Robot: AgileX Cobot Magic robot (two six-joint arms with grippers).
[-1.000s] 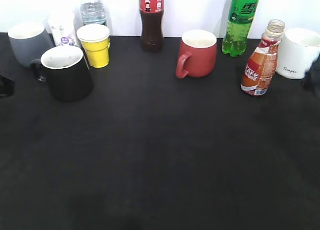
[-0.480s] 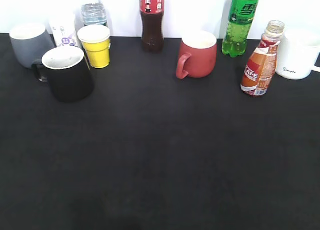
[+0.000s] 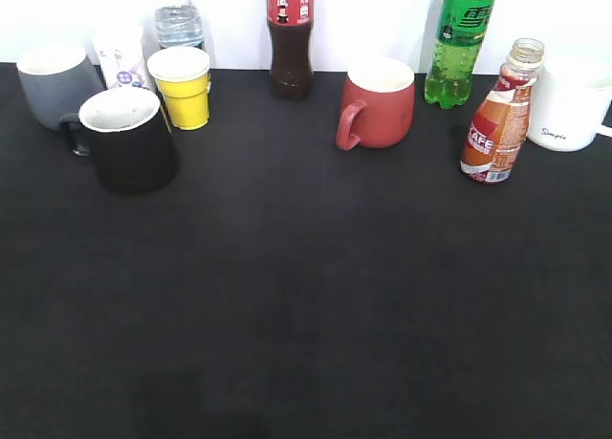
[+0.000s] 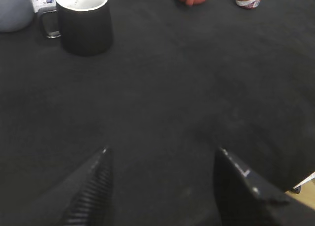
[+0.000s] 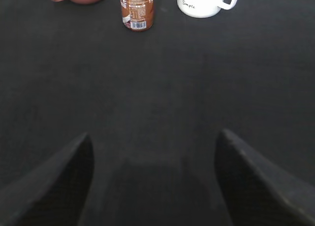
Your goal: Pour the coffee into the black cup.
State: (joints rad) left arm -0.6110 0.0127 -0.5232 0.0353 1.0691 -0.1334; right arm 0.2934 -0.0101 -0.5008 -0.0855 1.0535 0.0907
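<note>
Standing coffee [image 5: 137,9], far beyond open right gripper [image 5: 152,179]

— What shows of the robot?
— Left gripper [image 4: 162,186]: two black wedge fingers [image 4: 91,191], ribbed inner pad, a small pale fleck near each tip.
— The right?
— Right gripper [image 5: 153,179]: plain matte black fingers [image 5: 256,184], blurred.

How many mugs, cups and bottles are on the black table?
Mugs: 4 - grey mug, black cup, red mug, white mug
Paper cups: 2 - yellow cup, white patterned cup
Bottles: 4 - water bottle, cola bottle, green soda bottle, coffee bottle
Total: 10
</note>
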